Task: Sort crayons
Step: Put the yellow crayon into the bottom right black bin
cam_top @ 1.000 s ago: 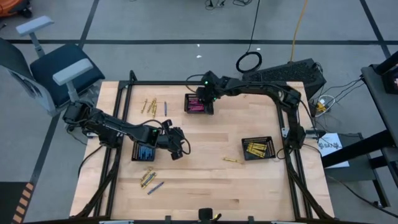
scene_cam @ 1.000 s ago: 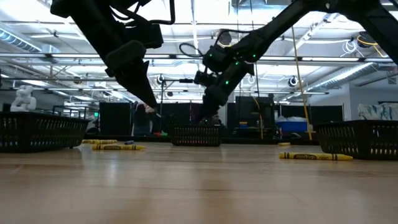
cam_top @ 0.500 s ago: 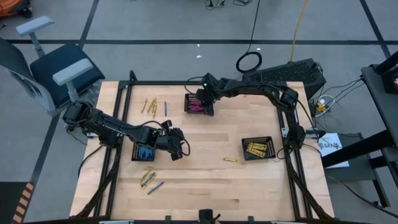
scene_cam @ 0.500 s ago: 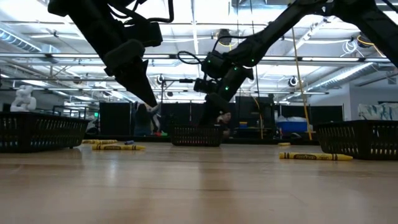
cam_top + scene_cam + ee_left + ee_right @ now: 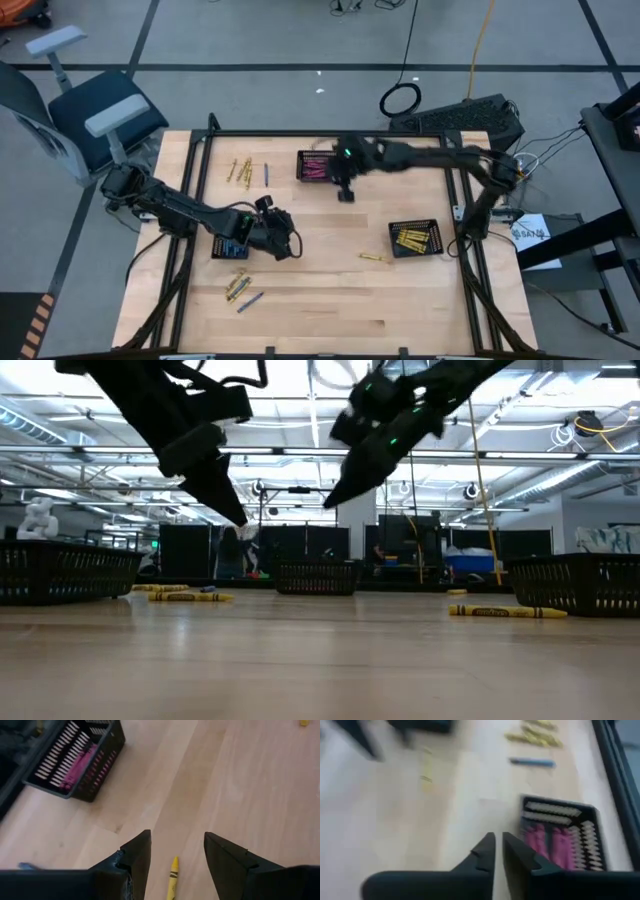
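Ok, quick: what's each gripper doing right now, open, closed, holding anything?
Left gripper: open, empty, above a yellow crayon.
Right gripper: fingers nearly closed, holding nothing, beside the pink basket.

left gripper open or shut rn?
Open. The left gripper shows a clear gap between its fingers in the left wrist view, with a yellow crayon lying on the table beneath, not gripped.

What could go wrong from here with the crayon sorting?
The open left gripper hovers over a lone yellow crayon lying on the wooden table; a round stick might roll or slip as the fingers close. The right gripper, nearly shut and empty, is beside the black mesh basket of pink crayons and might clip its wall.
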Robot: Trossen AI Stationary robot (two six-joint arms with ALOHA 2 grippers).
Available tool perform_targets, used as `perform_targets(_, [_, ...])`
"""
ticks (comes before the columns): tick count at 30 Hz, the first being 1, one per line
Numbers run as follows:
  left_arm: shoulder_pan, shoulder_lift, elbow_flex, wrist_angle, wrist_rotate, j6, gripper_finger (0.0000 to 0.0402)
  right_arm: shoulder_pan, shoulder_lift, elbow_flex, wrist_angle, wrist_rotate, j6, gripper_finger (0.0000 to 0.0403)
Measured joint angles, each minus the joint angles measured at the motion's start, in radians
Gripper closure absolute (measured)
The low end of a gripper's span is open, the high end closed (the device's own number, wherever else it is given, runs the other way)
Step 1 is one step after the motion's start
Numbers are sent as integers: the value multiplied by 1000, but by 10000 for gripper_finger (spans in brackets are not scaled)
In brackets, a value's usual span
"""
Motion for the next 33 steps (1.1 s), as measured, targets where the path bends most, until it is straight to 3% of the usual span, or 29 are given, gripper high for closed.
perform_targets(3, [-55,0,0,-11,-64,-26,221,85,-128,-169,128,2,66,399])
perform_targets(7, [-128,0,-5,-60,-71,-42,221,232,-284,-400,357,18,202,394])
perform_targets(15, [-182,0,-123,16,-118,-96,221,602,-431,-718,817,335,260,402])
perform_targets(20, [-142,0,-160,84,-115,-64,221,738,-448,-747,838,511,231,402])
perform_targets(23, [-94,-1,-173,91,-23,16,221,763,-447,-747,845,556,201,402])
perform_targets(33, [82,-1,-266,163,248,104,228,756,-420,-747,875,558,182,402])
